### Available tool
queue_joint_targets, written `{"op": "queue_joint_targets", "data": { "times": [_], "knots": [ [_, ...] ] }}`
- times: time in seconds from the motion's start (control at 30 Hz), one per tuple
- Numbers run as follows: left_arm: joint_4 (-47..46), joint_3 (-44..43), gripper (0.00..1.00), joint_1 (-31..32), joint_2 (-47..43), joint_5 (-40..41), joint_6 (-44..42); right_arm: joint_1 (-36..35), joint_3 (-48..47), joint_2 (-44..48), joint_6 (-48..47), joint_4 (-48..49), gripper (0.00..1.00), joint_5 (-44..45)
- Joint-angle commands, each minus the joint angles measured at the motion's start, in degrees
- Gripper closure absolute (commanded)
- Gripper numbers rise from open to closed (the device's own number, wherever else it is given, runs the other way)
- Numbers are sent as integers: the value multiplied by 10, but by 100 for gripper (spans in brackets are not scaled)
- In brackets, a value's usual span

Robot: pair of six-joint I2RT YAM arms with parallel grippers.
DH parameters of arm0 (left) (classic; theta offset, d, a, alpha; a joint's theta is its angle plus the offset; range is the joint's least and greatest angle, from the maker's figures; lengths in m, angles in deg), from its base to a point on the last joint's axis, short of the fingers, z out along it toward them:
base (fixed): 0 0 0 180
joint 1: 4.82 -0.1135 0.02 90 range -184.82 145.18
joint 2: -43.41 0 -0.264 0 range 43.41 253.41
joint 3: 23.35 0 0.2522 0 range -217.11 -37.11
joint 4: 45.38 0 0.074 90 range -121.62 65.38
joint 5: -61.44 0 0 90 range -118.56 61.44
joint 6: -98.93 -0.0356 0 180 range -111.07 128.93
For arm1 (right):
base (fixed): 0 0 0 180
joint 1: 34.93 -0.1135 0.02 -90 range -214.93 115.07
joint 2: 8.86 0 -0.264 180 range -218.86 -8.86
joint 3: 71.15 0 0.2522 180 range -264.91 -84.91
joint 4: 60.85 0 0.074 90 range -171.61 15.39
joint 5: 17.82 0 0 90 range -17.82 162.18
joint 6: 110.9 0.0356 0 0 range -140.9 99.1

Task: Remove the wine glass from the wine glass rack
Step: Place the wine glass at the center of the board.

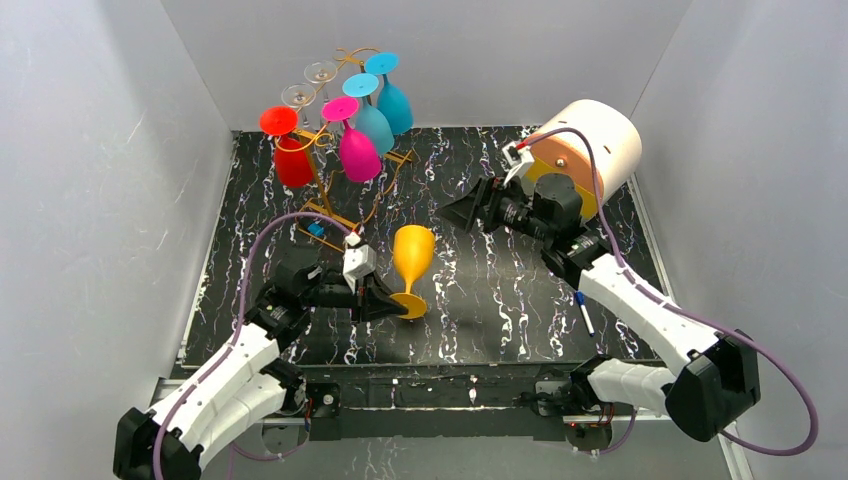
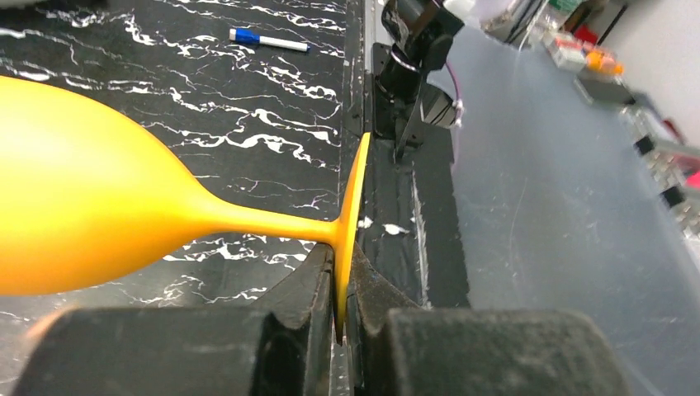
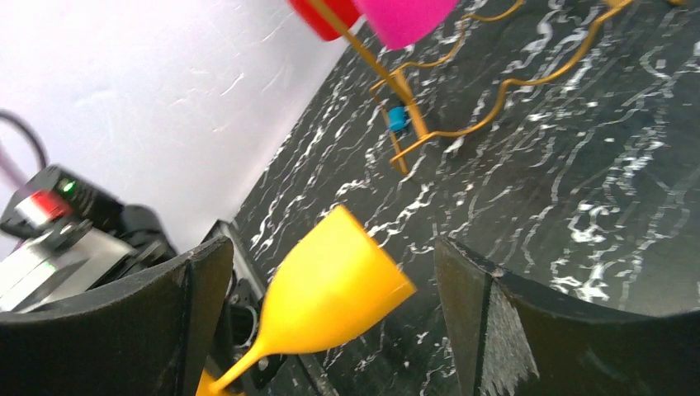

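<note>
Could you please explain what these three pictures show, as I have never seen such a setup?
These are two robot arms at the near edge of a table, each ending in a two-finger gripper. One picture looks down from above and behind them; the other two come from cameras on the left and right wrists. On the table are a golden wine glass rack with a red glass, a pink glass and others hanging upside down, a white drum and a pen. The left gripper is shut on the foot of a yellow wine glass, away from the rack. The right gripper hangs open, holding nothing.
</note>
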Motion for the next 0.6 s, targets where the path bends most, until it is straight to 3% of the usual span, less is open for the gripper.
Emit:
{"op": "queue_joint_targets", "data": {
  "times": [0.0,0.3,0.57],
  "knots": [
    [67,-23,100,0,-24,-58,-156,46,-24,-18,7,-1,1,-35],
    [138,-28,100,0,-43,-66,-259,72,-57,-100,42,13,1,-293],
    [199,-42,100,0,-43,-70,-318,55,-74,-149,71,20,9,-339]
  ]
}}
